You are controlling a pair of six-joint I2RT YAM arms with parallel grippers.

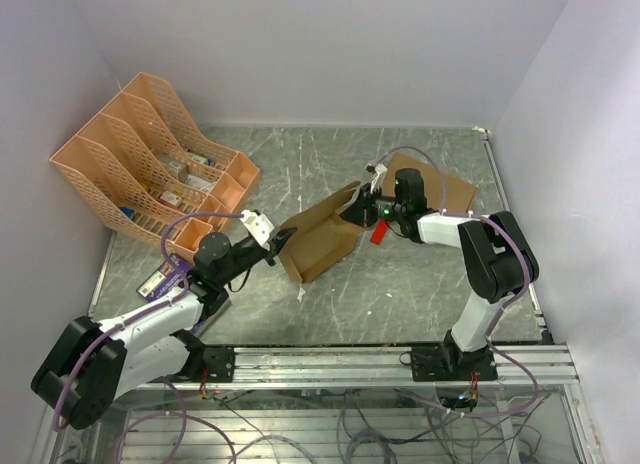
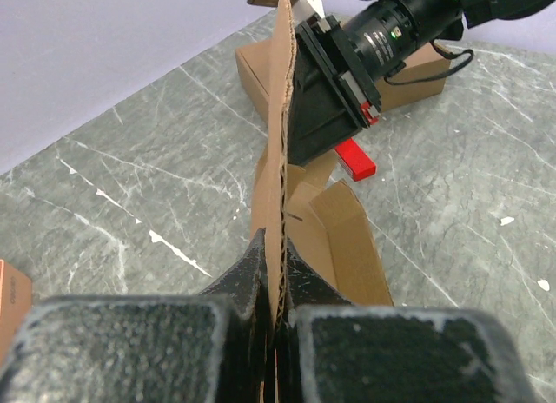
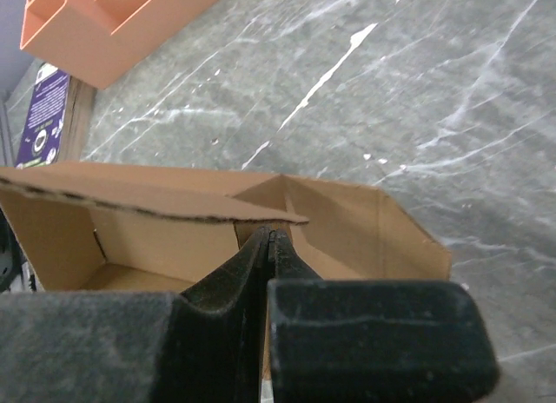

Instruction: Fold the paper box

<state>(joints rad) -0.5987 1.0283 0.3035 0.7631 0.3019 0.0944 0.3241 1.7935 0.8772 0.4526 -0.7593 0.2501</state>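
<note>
The paper box (image 1: 322, 242) is a brown, half-folded open tray lying mid-table with its flaps up. My left gripper (image 1: 277, 246) is shut on its left panel; in the left wrist view that panel (image 2: 280, 116) stands edge-on between my left gripper's (image 2: 277, 251) jaws. My right gripper (image 1: 358, 210) is at the box's right end. In the right wrist view my right gripper (image 3: 274, 235) is shut, tips together just under a flap's edge (image 3: 174, 203) inside the paper box (image 3: 382, 229), with nothing visible between them.
A larger, wider brown cardboard box (image 1: 440, 184) lies behind the right arm. A red piece (image 1: 378, 232) sits beside the right gripper. An orange file rack (image 1: 150, 164) stands at the back left, with a purple packet (image 1: 160, 281) near its front.
</note>
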